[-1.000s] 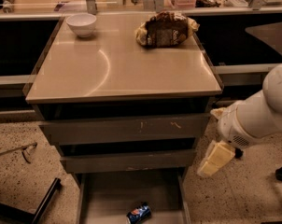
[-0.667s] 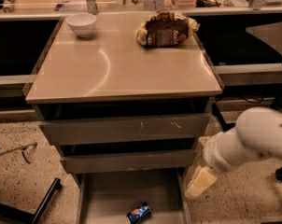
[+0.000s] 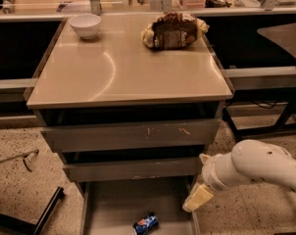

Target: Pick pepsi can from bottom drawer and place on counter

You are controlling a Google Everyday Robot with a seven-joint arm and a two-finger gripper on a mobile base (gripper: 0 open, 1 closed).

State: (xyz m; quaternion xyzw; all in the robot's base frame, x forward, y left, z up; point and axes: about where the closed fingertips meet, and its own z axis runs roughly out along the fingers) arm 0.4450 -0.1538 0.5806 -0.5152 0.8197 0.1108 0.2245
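My gripper (image 3: 198, 198) hangs low at the right side of the cabinet, over the right wall of the open bottom drawer (image 3: 113, 199). I cannot tell whether it is apart or together from here; all I make out is a cream-coloured tip slanting down and to the left. Behind it, up and to the right, the white arm (image 3: 258, 168) runs off toward the edge of the view.

Down and to the left of the gripper, the pepsi can (image 3: 146, 223) lies on its side on the drawer's grey floor, close to the drawer's front edge. It is apart from the gripper and nothing touches it.

Just above and left of the gripper is the middle drawer (image 3: 131, 169), pulled slightly out. Above that sits the scuffed top drawer (image 3: 131, 135).

Well above the gripper spreads the beige counter (image 3: 138, 72). At its far end, a brown-and-tan snack bag (image 3: 173, 31) lies almost straight up from the gripper. A white bowl (image 3: 85, 25) stands far up and to the left, at the back left corner.

Speckled floor (image 3: 20, 190) lies out to the left.
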